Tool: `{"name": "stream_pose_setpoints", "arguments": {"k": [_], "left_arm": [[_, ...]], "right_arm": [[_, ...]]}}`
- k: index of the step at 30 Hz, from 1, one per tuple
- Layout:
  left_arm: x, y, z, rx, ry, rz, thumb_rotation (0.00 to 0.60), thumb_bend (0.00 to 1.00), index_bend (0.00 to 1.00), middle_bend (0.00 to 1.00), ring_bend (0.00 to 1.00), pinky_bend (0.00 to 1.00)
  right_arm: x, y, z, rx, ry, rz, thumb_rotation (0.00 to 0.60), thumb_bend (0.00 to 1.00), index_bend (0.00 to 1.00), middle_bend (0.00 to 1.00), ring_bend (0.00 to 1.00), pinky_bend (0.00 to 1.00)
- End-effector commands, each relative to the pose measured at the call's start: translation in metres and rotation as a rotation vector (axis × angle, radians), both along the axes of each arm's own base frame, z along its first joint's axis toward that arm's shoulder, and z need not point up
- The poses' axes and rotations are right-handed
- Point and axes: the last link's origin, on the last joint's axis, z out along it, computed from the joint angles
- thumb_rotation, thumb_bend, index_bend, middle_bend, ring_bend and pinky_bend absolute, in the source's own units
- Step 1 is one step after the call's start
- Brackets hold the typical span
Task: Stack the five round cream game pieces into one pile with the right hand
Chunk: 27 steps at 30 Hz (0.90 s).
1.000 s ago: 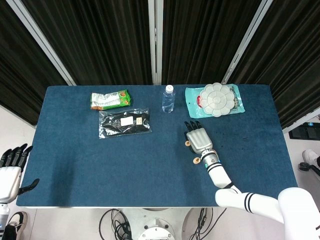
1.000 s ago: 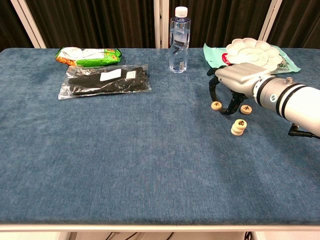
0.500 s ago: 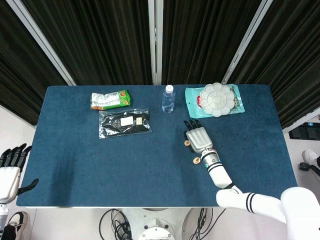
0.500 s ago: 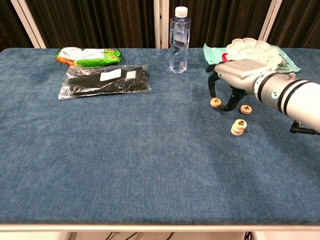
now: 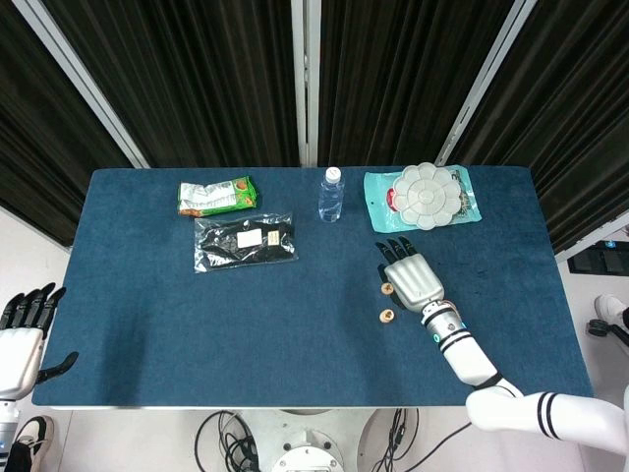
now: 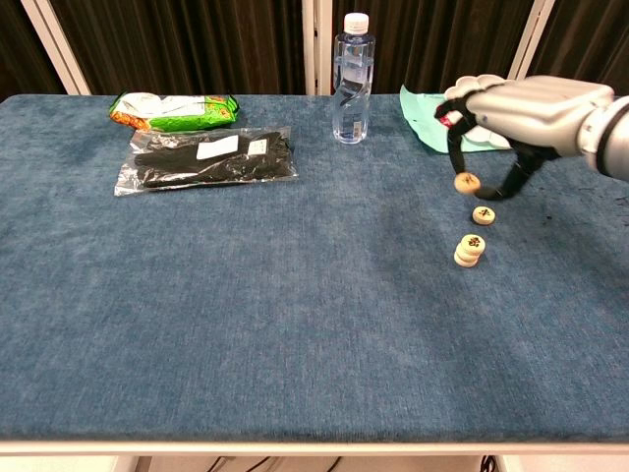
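1. Far left, off the table edge: the left hand (image 5: 22, 339) hangs idle with its fingers apart, holding nothing. It is well apart from every game piece and, by the task, has no role.
2. Left half of the blue table (image 6: 246, 324): a green snack packet (image 6: 173, 110) and, just in front of it, a clear bag of dark contents (image 6: 208, 157). Neither is near the working area.
3. Centre rear: a water bottle (image 6: 351, 79) stands upright.
4. Right of centre: the pile (image 6: 470, 250) of cream pieces stands on the cloth; it appears to be three high, though the count is not certain.
5. Just behind the pile, a single loose piece (image 6: 483, 214) lies flat on the cloth.
6. Above and slightly left of that loose piece, the right hand (image 6: 521, 113) is raised off the cloth and pinches the carried piece (image 6: 467, 181) between a fingertip and the thumb, its other fingers stretched out forward.
7. Governing relation: the pile lies toward the robot from the carried piece and below it, nearly in line sideways. Judgement: the piece must travel toward the robot, passing over the loose piece, then descend flat and centred.
8. Right rear: a white flower-shaped palette (image 5: 425, 195) rests on a teal packet (image 5: 378, 200), partly hidden by the hand in the chest view.
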Motion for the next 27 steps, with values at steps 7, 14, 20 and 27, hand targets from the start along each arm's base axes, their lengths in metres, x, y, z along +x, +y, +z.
{"name": "stream_pose_setpoints", "arguments": {"k": [7,14,20,27], "left_arm": [[0.001,0.000,-0.001,-0.002,0.002,-0.001,0.600,0.19,0.04,0.00,0.00,0.00],[0.000,-0.001,0.001,0.000,-0.003,-0.003,0.600,0.19,0.04,0.00,0.00,0.00],[0.001,-0.001,0.001,0.002,-0.004,-0.006,0.600,0.19,0.04,0.00,0.00,0.00],[0.001,-0.001,0.001,0.005,-0.006,-0.008,0.600,0.19,0.04,0.00,0.00,0.00]], "right_arm": [[-0.010,0.019,-0.007,0.061,0.048,-0.006,0.600,0.25,0.56,0.08,0.00,0.00],[-0.012,0.023,-0.011,0.077,0.060,-0.003,0.600,0.25,0.56,0.08,0.00,0.00],[-0.013,0.025,-0.014,0.091,0.066,0.003,0.600,0.24,0.55,0.08,0.00,0.00],[-0.013,0.025,-0.016,0.089,0.059,0.005,0.600,0.24,0.55,0.08,0.00,0.00]]}}
